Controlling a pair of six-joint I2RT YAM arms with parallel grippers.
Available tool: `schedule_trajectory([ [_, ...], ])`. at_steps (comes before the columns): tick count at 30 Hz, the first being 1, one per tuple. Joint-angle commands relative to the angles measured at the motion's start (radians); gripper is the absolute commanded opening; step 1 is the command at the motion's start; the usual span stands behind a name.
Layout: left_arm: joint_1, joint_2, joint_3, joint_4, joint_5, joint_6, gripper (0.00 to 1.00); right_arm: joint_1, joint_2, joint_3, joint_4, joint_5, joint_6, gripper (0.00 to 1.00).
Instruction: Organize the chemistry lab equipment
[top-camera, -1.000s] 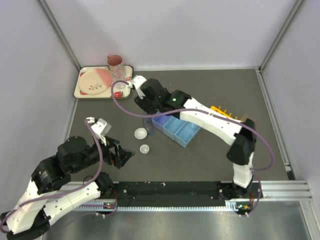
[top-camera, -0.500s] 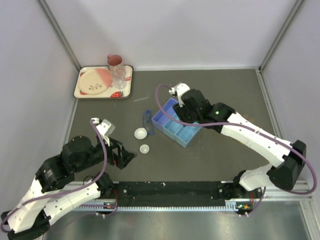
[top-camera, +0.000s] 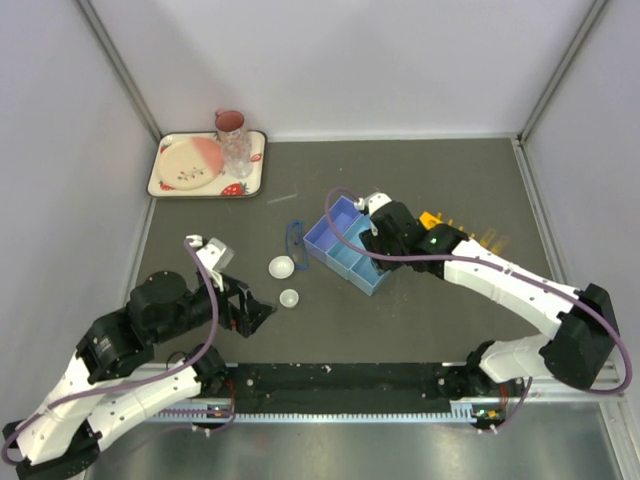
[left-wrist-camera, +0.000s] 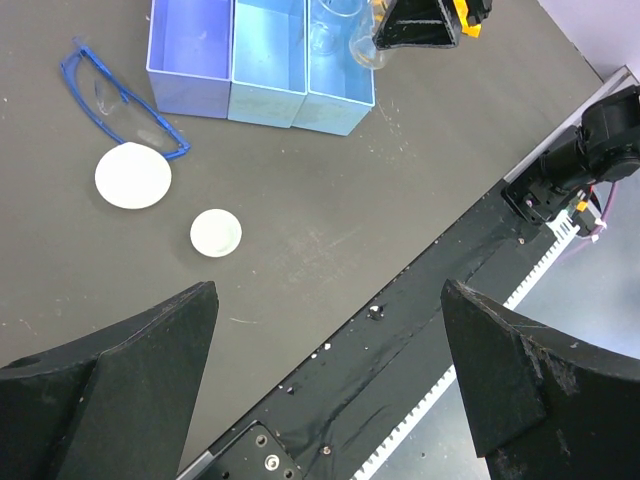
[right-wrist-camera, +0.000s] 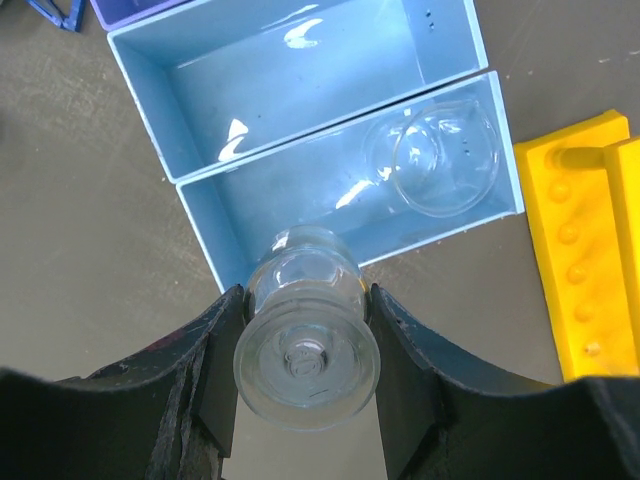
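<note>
On the dark worktop (top-camera: 450, 180), the right pincer (right-wrist-camera: 305, 320) was clamped on a glass vessel (right-wrist-camera: 306, 365) over the tray's (right-wrist-camera: 200, 235) end compartment, where a beaker (right-wrist-camera: 430, 160) lay, seemingly to stow it. The left pincer (left-wrist-camera: 325, 300) hung spread apart near the dishes (left-wrist-camera: 132, 176), probably ready to collect them.

The top camera looks down from above the near edge over the whole table (top-camera: 450, 180). The left wrist camera views the blue tray (left-wrist-camera: 190, 50) and 2 white dishes (left-wrist-camera: 133, 177) from farther off; the right wrist camera hangs close above that tray.
</note>
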Motion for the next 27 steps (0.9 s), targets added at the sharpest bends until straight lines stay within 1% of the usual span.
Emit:
schedule_trajectory([
  [1,0.004,0.006,-0.006,0.055,0.009,0.011,0.99,-0.023,0.001,-0.018,0.119,-0.025,0.026,0.29],
  [14,0.003,0.013,0.004,0.039,0.009,0.016,0.99,-0.052,0.127,-0.052,0.246,-0.081,0.021,0.27],
  [27,0.004,0.013,-0.002,0.036,0.009,0.014,0.99,-0.052,0.182,-0.147,0.323,-0.103,0.058,0.28],
])
